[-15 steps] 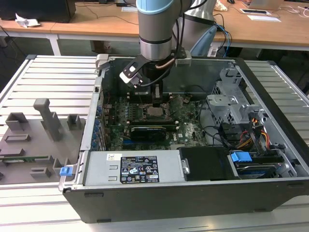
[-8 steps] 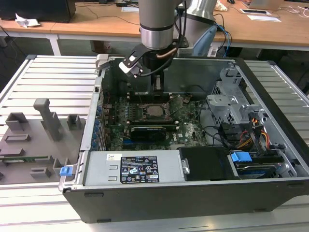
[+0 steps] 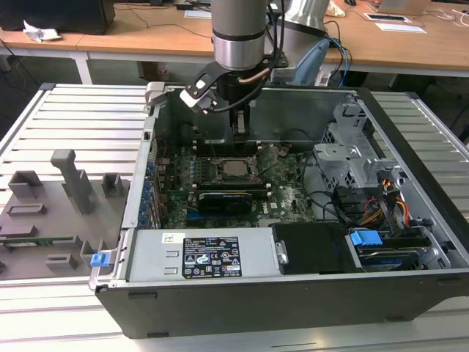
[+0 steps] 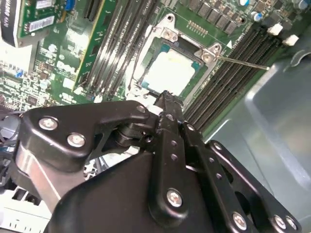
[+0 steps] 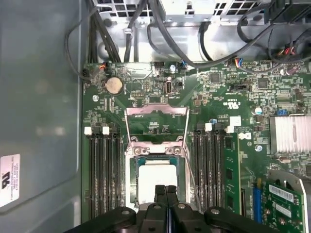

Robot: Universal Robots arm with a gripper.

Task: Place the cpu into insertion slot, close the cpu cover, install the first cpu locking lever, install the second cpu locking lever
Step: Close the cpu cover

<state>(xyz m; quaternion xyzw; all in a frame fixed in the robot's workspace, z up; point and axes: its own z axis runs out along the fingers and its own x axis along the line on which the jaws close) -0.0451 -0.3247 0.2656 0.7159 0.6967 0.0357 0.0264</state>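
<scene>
In the middle of the exterior view, inside the open computer case [image 3: 410, 183], the gripper [image 3: 240, 139] hangs straight down over the socket [image 3: 236, 167] on the green board [image 3: 293, 194], just behind the black card [image 3: 223, 198]. In both wrist views its two fingers are pressed together with nothing between them, and the tip [image 5: 165, 189] sits just over the near edge of the chip [image 5: 155, 177]. The chip lies flat and square in the socket, pale metal top upward, between the rows of memory slots [image 5: 104, 170]. The cover frame [image 4: 206, 54] stands open, raised away from the chip. One thin wire lever [image 4: 243, 62] stands away from the socket, so it looks unlatched. By my judgement the chip is light, stiff and smooth on top, with delicate contacts beneath, so it is best held by two opposite edges and never slid about. The cover frame is thin stiff metal on a hinge, best pushed on its rim, and the wire lever is likely springy.
</scene>
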